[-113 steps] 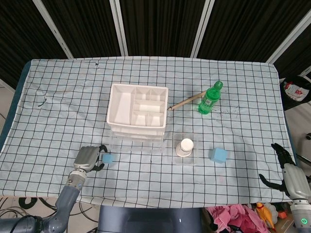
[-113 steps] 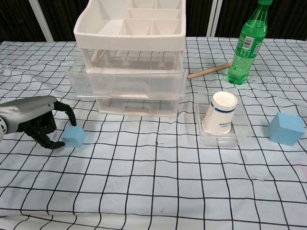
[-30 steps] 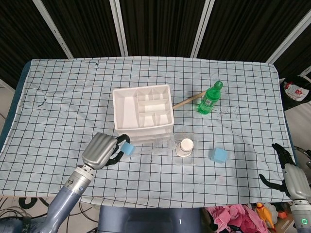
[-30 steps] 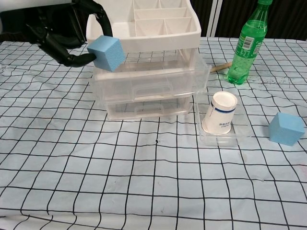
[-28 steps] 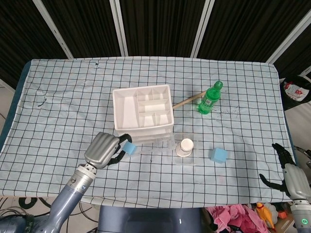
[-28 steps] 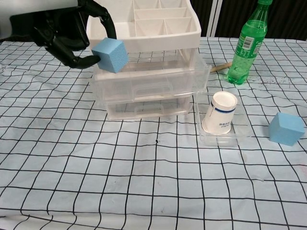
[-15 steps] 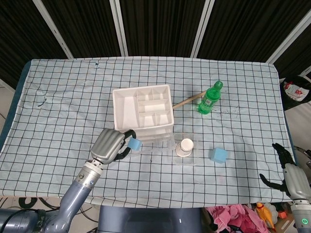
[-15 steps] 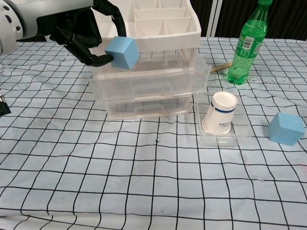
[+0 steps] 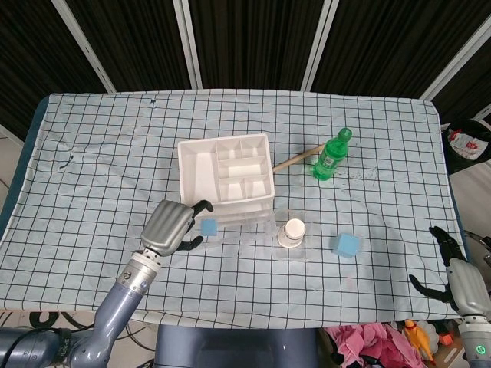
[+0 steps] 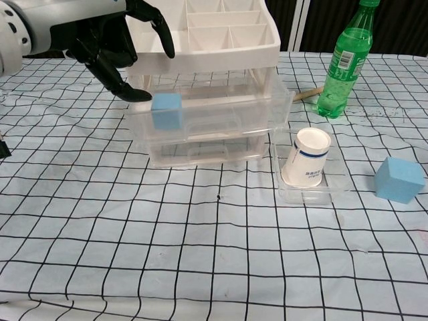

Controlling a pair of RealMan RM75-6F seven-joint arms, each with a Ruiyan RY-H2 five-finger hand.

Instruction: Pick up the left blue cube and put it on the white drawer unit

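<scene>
The left blue cube (image 9: 208, 227) (image 10: 166, 111) is out of my left hand and sits inside the upper clear drawer, below the white top tray of the drawer unit (image 9: 184, 175) (image 10: 207, 62). My left hand (image 9: 170, 225) (image 10: 112, 42) hovers just up and left of the cube, fingers spread and holding nothing. The right hand (image 9: 454, 273) lies open at the table's near right corner.
A second blue cube (image 9: 344, 244) (image 10: 399, 179) lies to the right. A paper cup (image 9: 292, 231) (image 10: 309, 156) stands in a clear tray beside the drawers. A green bottle (image 9: 331, 155) (image 10: 345, 60) and a wooden stick (image 9: 295, 159) (image 10: 289, 101) lie behind.
My left hand lifted the cube from the cloth up to the drawer unit, then let go. The cube has dropped from the fingertips into the drawer. The right hand stayed still.
</scene>
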